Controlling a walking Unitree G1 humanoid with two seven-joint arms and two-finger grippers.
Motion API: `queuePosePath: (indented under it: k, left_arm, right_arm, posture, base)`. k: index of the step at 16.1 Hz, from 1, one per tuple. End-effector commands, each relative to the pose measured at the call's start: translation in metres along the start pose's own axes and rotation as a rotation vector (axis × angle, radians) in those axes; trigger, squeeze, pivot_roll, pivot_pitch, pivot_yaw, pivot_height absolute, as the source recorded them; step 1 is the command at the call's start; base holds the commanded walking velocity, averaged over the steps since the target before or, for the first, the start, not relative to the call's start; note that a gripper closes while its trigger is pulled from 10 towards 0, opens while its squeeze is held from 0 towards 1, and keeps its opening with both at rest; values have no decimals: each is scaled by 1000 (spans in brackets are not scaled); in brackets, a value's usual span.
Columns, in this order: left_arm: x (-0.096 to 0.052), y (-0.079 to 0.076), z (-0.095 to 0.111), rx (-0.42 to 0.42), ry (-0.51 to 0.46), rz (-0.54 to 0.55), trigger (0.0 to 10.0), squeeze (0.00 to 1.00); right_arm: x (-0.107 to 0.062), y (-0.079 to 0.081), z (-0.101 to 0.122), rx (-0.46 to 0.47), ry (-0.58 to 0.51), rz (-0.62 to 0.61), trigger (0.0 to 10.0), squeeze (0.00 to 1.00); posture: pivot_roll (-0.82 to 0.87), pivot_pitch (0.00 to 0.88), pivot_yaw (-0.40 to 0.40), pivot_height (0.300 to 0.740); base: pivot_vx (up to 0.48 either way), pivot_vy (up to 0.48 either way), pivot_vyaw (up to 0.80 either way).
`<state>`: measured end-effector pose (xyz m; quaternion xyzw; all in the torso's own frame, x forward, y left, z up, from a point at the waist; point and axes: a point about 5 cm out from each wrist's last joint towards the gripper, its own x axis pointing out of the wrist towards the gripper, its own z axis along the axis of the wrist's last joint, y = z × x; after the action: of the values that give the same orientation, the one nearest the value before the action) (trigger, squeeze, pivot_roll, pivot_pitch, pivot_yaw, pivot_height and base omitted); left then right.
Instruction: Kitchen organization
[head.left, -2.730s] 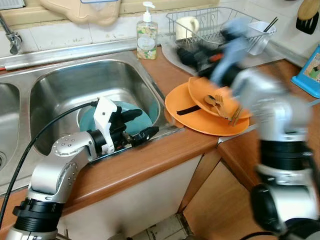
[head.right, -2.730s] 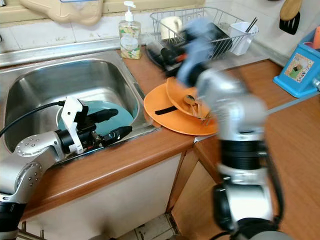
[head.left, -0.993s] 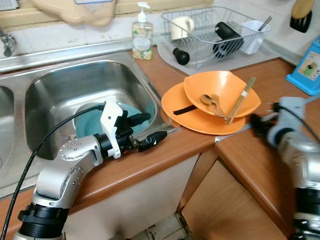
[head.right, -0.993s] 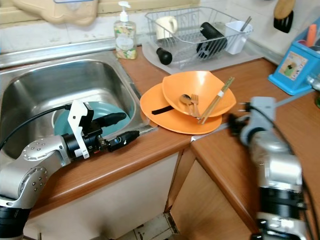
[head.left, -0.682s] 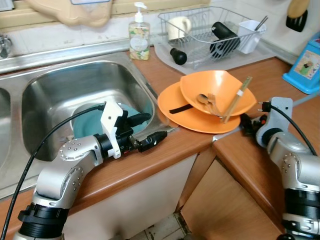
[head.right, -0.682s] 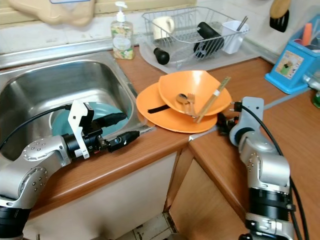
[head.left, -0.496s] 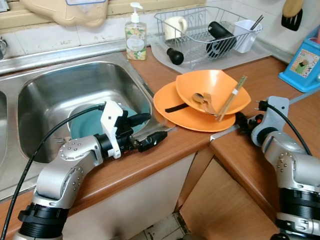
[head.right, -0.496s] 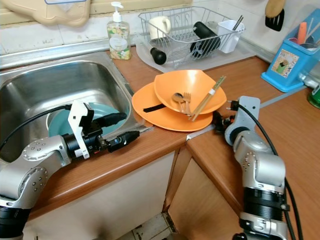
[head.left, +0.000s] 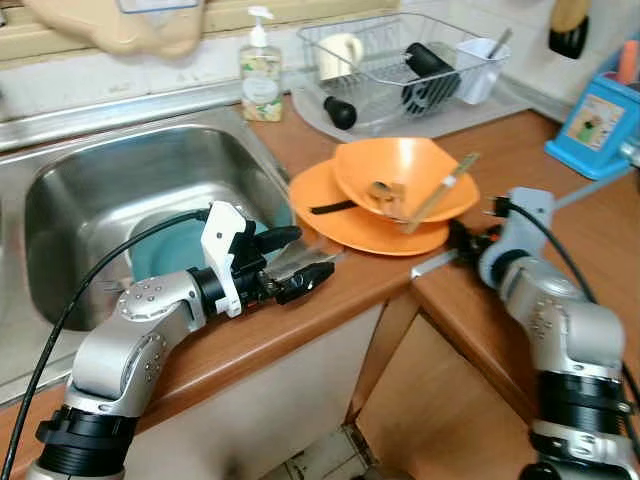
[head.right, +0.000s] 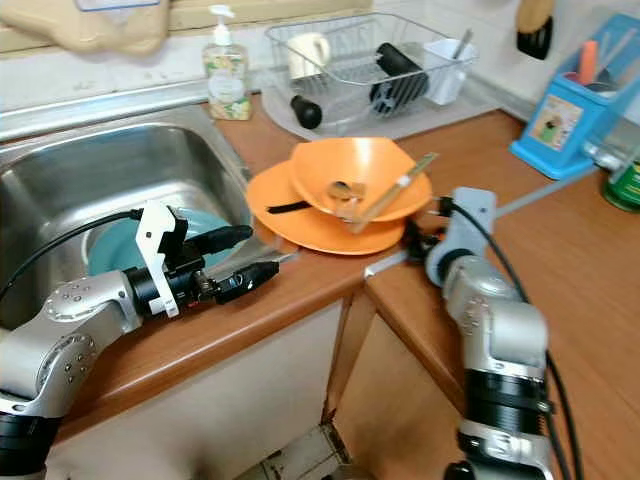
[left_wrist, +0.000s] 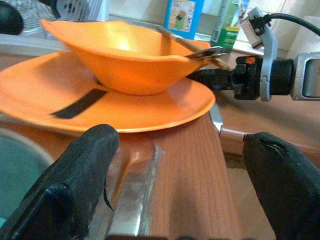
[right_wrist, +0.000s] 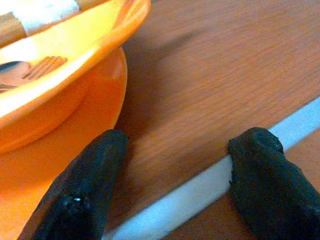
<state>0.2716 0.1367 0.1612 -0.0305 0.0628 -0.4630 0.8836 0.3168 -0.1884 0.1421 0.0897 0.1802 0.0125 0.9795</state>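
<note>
Soap bottle (head.left: 261, 68) behind the sink, blue box (head.left: 599, 115) (far right) on the counter.

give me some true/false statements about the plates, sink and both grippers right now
1. The orange bowl sits on top of the orange plate. True.
2. The right gripper is shut on the plate's rim. False: its fingers are open, low over the counter beside the plate and bowl, holding nothing.
3. A teal plate lies in the sink. True.
4. The bowl is empty. False: a spoon, a fork and chopsticks are in it.
5. The left gripper is open at the sink's edge, pointing toward the orange plate. True.
6. The soap bottle stands inside the dish rack. False: it stands on the counter beside the rack.
</note>
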Motion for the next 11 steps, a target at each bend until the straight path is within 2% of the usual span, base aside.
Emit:
queuePosePath:
  k: [1, 2, 4, 11]
  left_arm:
    - [0, 0, 6, 26, -10, 6, 10000, 1000]
    - [1, 1, 6, 30, -10, 14, 10000, 1000]
    - [1, 1, 7, 30, -12, 19, 10000, 1000]
    - [3, 5, 8, 30, -22, 61, 10000, 1000]
  right_arm:
    - [7, 21, 1, -3, 22, 71, 10000, 0]
    - [11, 30, 5, 0, 12, 90, 10000, 0]
    - [13, 36, 8, -2, 5, 107, 10000, 0]
    - [20, 44, 9, -13, 10, 134, 10000, 0]
  posture:
    - [-178, 0, -28, 740]
    - [-173, 0, -28, 740]
    - [-171, 0, -30, 740]
    - [-172, 0, -31, 740]
  base:
    - [0, 0, 0]
    - [0, 0, 0]
    - [0, 0, 0]
    - [0, 0, 0]
